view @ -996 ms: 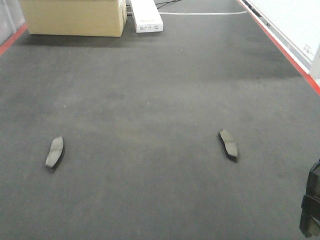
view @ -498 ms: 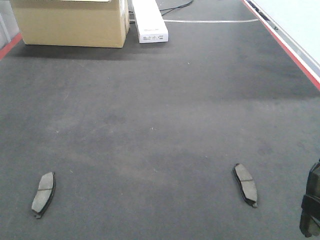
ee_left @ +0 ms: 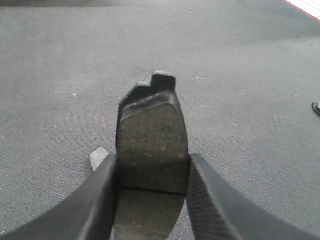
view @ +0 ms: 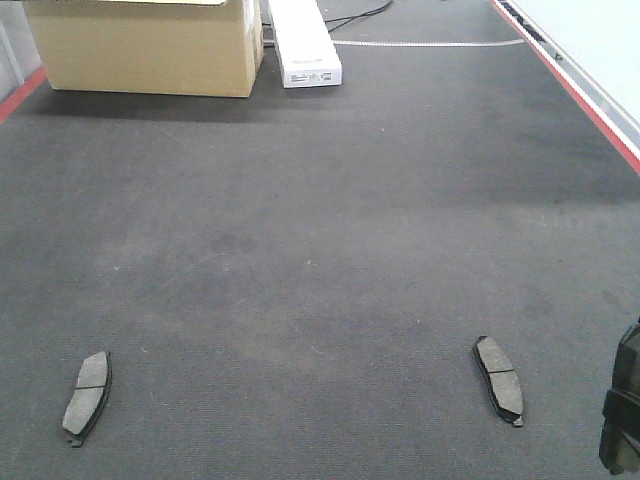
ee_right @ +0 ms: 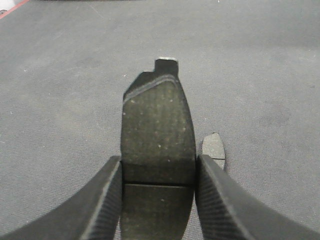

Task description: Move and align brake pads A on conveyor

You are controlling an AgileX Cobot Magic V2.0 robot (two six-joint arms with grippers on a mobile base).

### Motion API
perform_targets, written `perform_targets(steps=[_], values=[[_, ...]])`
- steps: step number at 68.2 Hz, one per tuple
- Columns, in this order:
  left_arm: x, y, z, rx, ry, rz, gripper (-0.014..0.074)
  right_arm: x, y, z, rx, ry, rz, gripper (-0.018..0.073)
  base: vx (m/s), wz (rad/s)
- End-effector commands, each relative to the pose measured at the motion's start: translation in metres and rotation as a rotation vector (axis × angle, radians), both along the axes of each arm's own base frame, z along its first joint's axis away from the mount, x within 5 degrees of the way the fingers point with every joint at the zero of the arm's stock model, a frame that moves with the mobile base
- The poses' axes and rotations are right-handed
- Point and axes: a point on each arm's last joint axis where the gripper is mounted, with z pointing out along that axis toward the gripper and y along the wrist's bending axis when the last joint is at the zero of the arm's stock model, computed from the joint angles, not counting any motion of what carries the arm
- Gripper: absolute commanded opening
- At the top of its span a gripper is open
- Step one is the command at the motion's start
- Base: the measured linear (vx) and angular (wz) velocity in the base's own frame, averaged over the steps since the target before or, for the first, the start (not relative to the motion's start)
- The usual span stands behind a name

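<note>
The conveyor (view: 320, 230) is a wide dark belt with red rails. Two brake pads lie flat on it in the front view, one near left (view: 87, 396) and one near right (view: 498, 378). My left gripper (ee_left: 152, 160) is shut on a third pad (ee_left: 150, 130), held lengthwise well above the belt, with the left lying pad's end (ee_left: 99, 158) showing beside its left finger. My right gripper (ee_right: 160, 160) is shut on a fourth pad (ee_right: 157, 120), and the right lying pad (ee_right: 214, 147) peeks out beside its right finger.
A cardboard box (view: 145, 50) and a white carton (view: 305, 45) stand at the belt's far end. The red rail (view: 590, 100) runs along the right side. A dark piece of my right arm (view: 622, 415) shows at the lower right edge.
In the front view both lying pads have slid down the frame toward the camera, and the box and carton have come slightly nearer. Most of the shift came in the first half second.
</note>
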Motion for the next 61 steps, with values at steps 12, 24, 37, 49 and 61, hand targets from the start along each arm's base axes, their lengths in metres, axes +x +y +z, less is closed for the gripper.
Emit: perform_targets(steps=[12,24,37,49,61], values=[[0.002,-0.002,0.016,-0.042,-0.1,-0.01,-0.0006,0.002,0.002,0.018,0.025,-0.117,0.018,-0.0004,0.0,0.0],[0.002,-0.002,0.016,-0.042,-0.1,-0.01,-0.0006,0.002,0.002,0.018,0.025,-0.117,0.018,-0.0004,0.0,0.0],[0.002,-0.002,0.016,-0.042,-0.1,-0.01,-0.0006,0.002,0.002,0.018,0.025,-0.117,0.018,-0.0004,0.0,0.0],[0.003,-0.003,0.016,-0.082,-0.079,-0.005,-0.0006,0.002,0.002,0.018,0.025,-0.117,0.018,-0.0004,0.0,0.0],[0.03,-0.015,0.031,-0.079,0.043,0.014,-0.0003,0.002,0.002,0.018,0.025,-0.117,0.018,-0.0004,0.0,0.0]])
